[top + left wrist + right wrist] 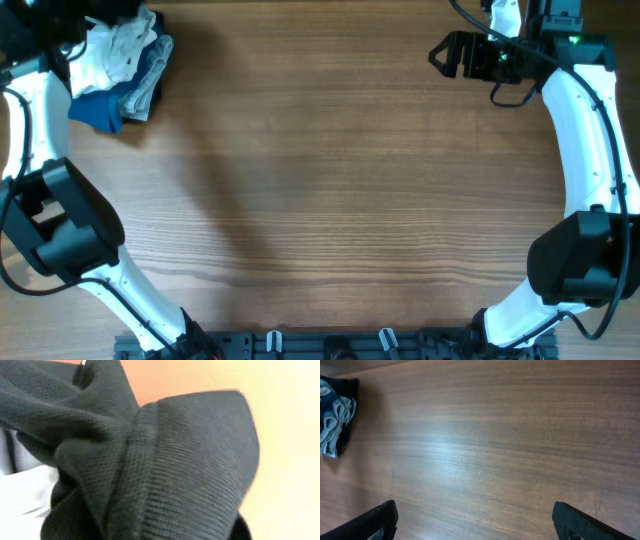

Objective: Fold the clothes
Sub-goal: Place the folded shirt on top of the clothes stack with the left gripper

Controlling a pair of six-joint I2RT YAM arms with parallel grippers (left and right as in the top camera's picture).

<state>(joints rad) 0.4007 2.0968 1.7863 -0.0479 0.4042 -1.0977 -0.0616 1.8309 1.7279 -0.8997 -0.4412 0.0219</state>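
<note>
Black knit fills the left wrist view: the black garment (190,470), bunched, with a ribbed hem turned toward the lens and a white garment (25,485) showing beside it. It is held near the pile (120,65) in the far left corner of the counter (330,200), where the left arm (28,120) reaches. The left jaws have pinched the cloth. The right jaws hang spread wide and empty over bare wood, with the right arm (585,120) parked at the far right, well apart from the pile.

I'd judge the step to be putting the black piece onto the heap, with no folding begun. To do it well, the grip should hold only black cloth, ideally at that hem or a seam. The lift should go high enough that the white and blue pieces stay put rather than trail along. The garment should then come down on top of the pile. Later the right arm can take a second corner, and the two can draw it flat before any crease is made.

The counter is smooth wood with grain running side to side, a soft glare patch and a faint shadow across the left half. Cloth should slide on it easily. Of the room, only a warm orange-yellow blur shows behind the fabric.
</note>
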